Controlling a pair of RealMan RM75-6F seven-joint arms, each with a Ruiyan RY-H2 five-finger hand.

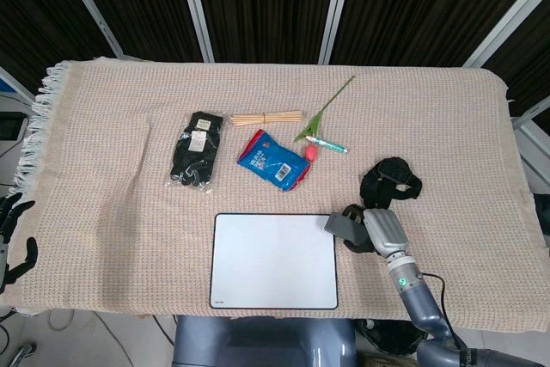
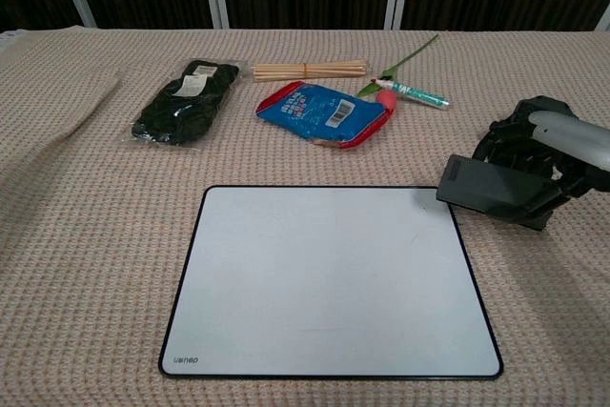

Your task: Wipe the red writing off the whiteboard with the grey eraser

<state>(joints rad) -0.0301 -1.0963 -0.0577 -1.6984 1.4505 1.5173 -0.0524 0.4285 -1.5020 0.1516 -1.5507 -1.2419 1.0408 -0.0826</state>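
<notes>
The whiteboard (image 1: 273, 259) (image 2: 329, 278) lies flat near the table's front edge, and its surface looks plain white with no red writing that I can see. My right hand (image 1: 383, 229) (image 2: 558, 145) grips the grey eraser (image 1: 343, 226) (image 2: 488, 186) just past the board's upper right corner, over the beige cloth. The eraser is off the board. My left hand (image 1: 10, 247) shows only in the head view, at the far left above the table's left edge, with its dark fingers spread and nothing in them.
Behind the board lie a black glove packet (image 1: 196, 149) (image 2: 186, 102), a bundle of wooden sticks (image 1: 266, 118) (image 2: 307, 70), a blue snack bag (image 1: 275, 159) (image 2: 324, 111) and a marker beside a green stem (image 1: 325, 143) (image 2: 412, 92). A black strap bundle (image 1: 391, 182) sits just behind my right hand.
</notes>
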